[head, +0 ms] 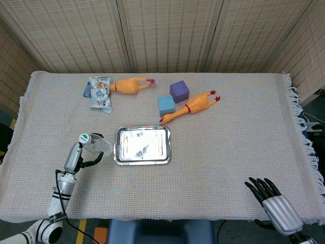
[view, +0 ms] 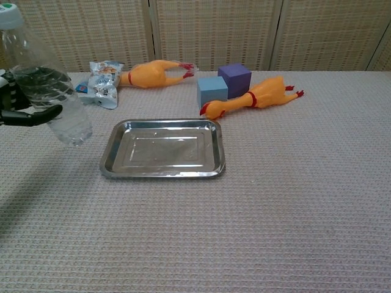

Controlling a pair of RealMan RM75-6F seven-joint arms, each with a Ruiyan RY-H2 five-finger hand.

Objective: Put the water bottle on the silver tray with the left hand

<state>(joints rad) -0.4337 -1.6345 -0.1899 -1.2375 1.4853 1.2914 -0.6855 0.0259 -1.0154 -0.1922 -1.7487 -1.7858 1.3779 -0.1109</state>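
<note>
One clear water bottle, tilted and capped in green, sits in the grip of the left hand at the left of the frame, just beside the silver tray's left edge. At lower right, the right hand rests with dark fingers spread, holding nothing.

The whole table is seen steeply from above in the head view. It is viewed low and near in the chest view, facing twelve o'clock. The silver tray is shared.
</note>
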